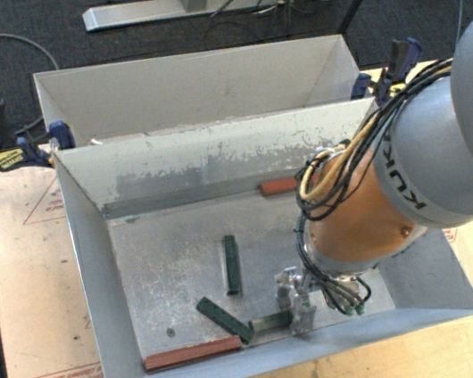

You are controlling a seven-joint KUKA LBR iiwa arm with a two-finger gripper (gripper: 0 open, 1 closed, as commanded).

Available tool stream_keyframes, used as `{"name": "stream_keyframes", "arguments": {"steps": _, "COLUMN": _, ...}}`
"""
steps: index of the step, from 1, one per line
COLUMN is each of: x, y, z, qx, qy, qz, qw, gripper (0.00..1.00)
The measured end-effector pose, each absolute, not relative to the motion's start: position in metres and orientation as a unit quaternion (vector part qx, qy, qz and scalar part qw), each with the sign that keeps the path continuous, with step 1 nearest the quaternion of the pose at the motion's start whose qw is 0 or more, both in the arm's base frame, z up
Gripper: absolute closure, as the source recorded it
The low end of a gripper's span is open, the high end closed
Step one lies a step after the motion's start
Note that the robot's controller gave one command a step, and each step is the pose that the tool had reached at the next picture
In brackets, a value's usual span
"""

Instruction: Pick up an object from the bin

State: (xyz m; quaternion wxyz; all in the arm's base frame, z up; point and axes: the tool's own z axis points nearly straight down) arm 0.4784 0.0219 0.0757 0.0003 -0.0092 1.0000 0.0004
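Observation:
My gripper [300, 305] is low in the bin near the front wall, right of the middle. Its tip stands at the right end of a short dark green bar [271, 320] lying flat along the front; whether it touches the bar I cannot tell. A longer dark green bar [222, 317] lies diagonally just left of that one, and their ends meet. Another dark green bar [231, 264] lies nearly upright in the view, a little farther back.
A reddish-brown bar [193, 353] lies along the front wall at the left. An orange-brown bar [278, 187] rests against the back wall, partly behind the arm's orange cover and cables. The bin's right part is hidden under the arm.

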Motion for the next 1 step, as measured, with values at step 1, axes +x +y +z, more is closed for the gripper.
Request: {"name": "stream_keyframes", "arguments": {"steps": 1, "x": 0.4832, "y": 0.0161, "z": 0.163, "qx": 0.013, "qy": 1.0, "qz": 0.001, "qw": 0.005, "gripper": 1.0}}
